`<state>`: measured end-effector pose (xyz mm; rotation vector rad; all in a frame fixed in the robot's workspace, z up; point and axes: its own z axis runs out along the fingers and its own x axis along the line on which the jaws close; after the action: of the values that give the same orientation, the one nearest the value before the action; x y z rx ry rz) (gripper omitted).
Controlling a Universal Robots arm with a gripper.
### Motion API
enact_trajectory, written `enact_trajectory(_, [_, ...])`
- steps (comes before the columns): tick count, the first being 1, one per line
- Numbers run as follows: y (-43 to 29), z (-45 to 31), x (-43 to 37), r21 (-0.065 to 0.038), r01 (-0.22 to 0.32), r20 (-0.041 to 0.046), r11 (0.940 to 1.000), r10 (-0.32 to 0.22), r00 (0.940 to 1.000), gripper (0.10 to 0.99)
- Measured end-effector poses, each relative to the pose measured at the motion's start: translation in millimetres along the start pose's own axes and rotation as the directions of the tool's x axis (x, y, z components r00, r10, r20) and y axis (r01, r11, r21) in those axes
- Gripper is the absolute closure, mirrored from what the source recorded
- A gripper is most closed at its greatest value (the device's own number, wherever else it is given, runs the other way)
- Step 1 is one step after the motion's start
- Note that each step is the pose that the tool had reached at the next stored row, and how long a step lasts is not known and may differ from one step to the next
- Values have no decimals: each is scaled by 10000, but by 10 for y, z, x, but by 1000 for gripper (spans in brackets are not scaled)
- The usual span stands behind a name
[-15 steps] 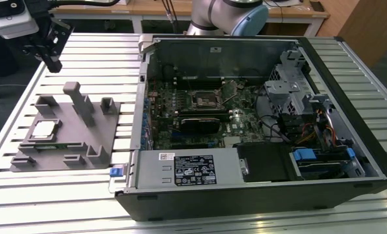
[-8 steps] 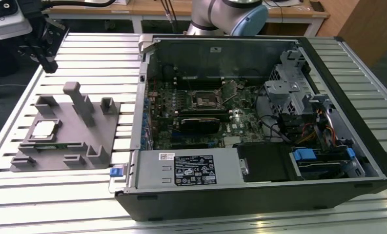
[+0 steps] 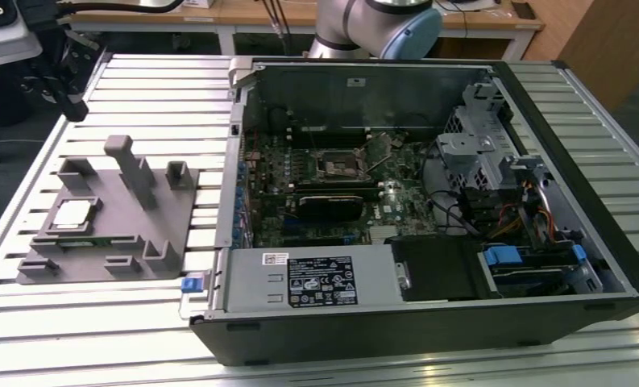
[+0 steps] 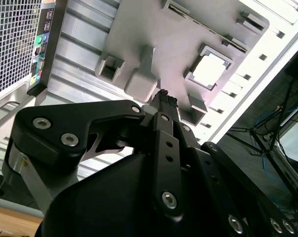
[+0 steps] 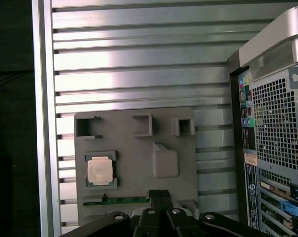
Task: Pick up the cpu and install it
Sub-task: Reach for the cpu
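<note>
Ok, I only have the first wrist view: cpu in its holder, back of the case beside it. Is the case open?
Observer: Yes. In the exterior view the case lies on its side, panel off, motherboard exposed.
Operator: Can you see the socket?
Observer: The socket, a dark metal-framed square, sits near the board's middle; its centre looks dark, not silvery.
Operator: Anything tall near the cpu?
Observer: A post stands upright on the holder, on the exterior view's right of the cpu.
</note>
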<state>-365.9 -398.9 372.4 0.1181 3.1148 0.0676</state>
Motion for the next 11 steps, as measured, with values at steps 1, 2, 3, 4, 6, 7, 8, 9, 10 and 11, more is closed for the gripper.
enact_trajectory(1, [-1, 1, 11, 0, 0, -1, 10000, 0, 10000, 980])
enact_trajectory(2, [-2, 1, 21, 1, 0, -1, 10000, 0, 10000, 980])
enact_trajectory(3, [-3, 3, 31, 0, 0, -1, 10000, 0, 10000, 980])
enact_trajectory(4, [-3, 4, 42, 0, 0, -1, 10000, 0, 10000, 980])
enact_trajectory(6, [-5, 5, 62, 1, 0, -3, 10000, 0, 10000, 980])
enact_trajectory(7, [-6, 6, 71, 0, -1, -4, 10000, 1, 10000, 980])
enact_trajectory(8, [-6, 7, 81, 1, -1, -4, 10000, 1, 10000, 980])
enact_trajectory(9, [-7, 7, 91, 1, 0, -5, 10000, 0, 10000, 980])
enact_trajectory(10, [-8, 9, 103, 0, 0, -4, 10000, 0, 10000, 980])
enact_trajectory(11, [-9, 10, 114, 0, -1, -4, 10000, 1, 10000, 980])
